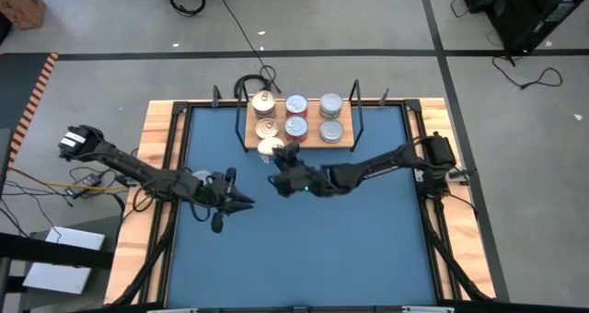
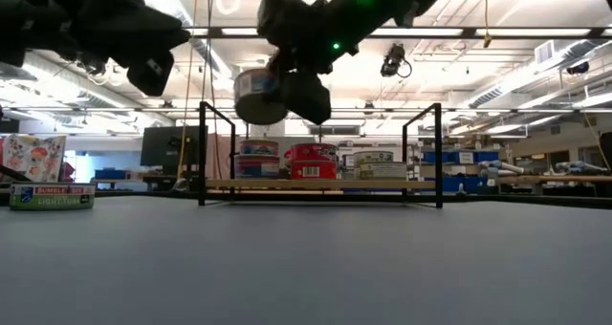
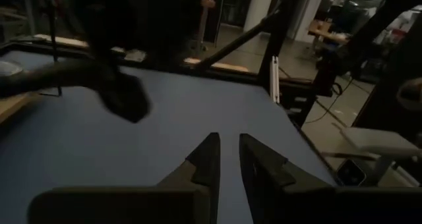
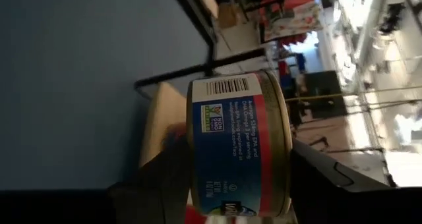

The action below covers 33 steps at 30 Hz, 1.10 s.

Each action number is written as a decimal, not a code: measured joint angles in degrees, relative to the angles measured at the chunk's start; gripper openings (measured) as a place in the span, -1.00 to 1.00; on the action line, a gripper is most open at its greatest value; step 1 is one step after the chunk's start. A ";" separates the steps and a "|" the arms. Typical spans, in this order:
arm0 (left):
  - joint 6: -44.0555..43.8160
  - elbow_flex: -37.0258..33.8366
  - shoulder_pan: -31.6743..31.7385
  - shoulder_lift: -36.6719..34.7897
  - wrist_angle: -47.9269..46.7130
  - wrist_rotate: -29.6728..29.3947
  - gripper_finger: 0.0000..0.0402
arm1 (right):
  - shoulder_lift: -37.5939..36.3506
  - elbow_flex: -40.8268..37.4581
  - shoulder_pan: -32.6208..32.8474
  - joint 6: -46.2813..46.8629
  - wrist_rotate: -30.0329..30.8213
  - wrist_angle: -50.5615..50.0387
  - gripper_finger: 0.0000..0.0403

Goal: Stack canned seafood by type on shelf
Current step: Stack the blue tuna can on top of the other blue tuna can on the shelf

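The shelf (image 1: pixel 312 118) stands at the table's far middle, a light board with black wire uprights. Six tins sit on it in pairs: gold-lidded (image 1: pixel 264 102) at its left end, red-sided (image 1: pixel 295 105) in the middle, plain silver (image 1: pixel 330 106) at its right end. My right gripper (image 1: pixel 281 153) reaches in from the right and is shut on another tin (image 1: pixel 270 147) just in front of the shelf's near left corner. The right wrist view shows that tin (image 4: pixel 237 145) has a blue and red label and a gold rim. My left gripper (image 1: pixel 247 201) hovers left of centre, open by a narrow gap (image 3: pixel 229 145). My right gripper pinches the tin between its two fingers, one on each flat end, over the label side (image 4: pixel 227 184). The fingers (image 4: pixel 165 178) come level from the table's right. The tin is upright and lifted clear of the table (image 2: pixel 256 96), above the height of the shelf board.
A wooden rim (image 1: pixel 161 156) frames the blue table. A black cable (image 1: pixel 250 81) loops behind the shelf's far left corner. In the low view a small tuna tin (image 2: pixel 53 196) sits at the left. Blue surface (image 1: pixel 304 249) spreads across the near half.
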 joint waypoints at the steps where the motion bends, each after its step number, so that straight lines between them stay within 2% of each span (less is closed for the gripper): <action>1: 0.02 -0.09 -0.02 -0.04 -0.04 0.01 -0.70 | 0.57 0.87 -0.88 -0.70 -0.05 0.58 0.01; 12: 0.42 -0.25 -0.35 0.07 1.02 0.58 -0.70 | 8.00 8.80 -6.58 -6.75 -2.22 0.26 0.01; 33: 1.84 -0.25 -0.70 0.10 0.86 -0.06 -0.70 | 7.96 9.12 -12.68 -7.63 -7.48 -0.79 0.01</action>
